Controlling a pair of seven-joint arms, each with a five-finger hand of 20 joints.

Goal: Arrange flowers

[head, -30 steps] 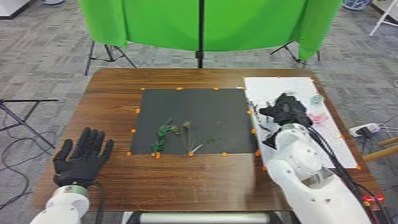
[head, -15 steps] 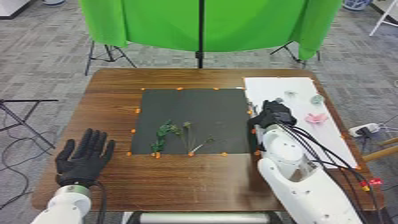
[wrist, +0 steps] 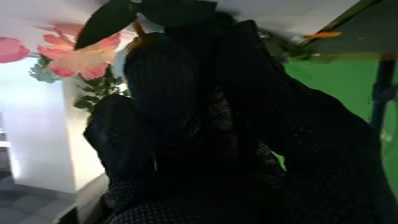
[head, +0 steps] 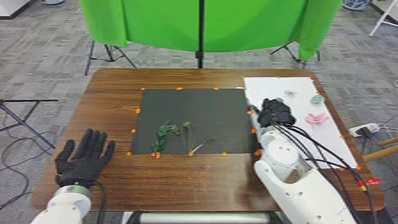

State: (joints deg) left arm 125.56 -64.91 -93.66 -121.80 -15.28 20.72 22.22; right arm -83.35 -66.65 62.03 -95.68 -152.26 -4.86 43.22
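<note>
Choosing the next bloom while the dark mat waits half-dressed

The step in hand looks to be collecting another piece from the white sheet (head: 282, 84) along the table's right edge. The black-gloved right hand (head: 276, 114) is over that sheet's left edge, beside the matte dark-grey rectangular mat (head: 191, 110). Broad, smooth green leaves (wrist: 106, 24) on a yellowish stem show at the glove's far end in the wrist view; whether it has hold of them, I cannot tell. The next move calls for a sure grasp on the stem, then a gentle carry leftward and a lowering beside the pieces already laid.

Those lie towards the mat's near edge: a slim, leafy green sprig (head: 163, 136) close to the near left corner, and thin stems with small muted heads (head: 187, 126) just right of it. On the sheet rest a ruffled pink flower (head: 316, 118) and a pale green rosette-like piece (head: 316, 99). The left hand (head: 84, 157) is spread flat, palm showing, over the table's near left part, holding nothing.
</note>
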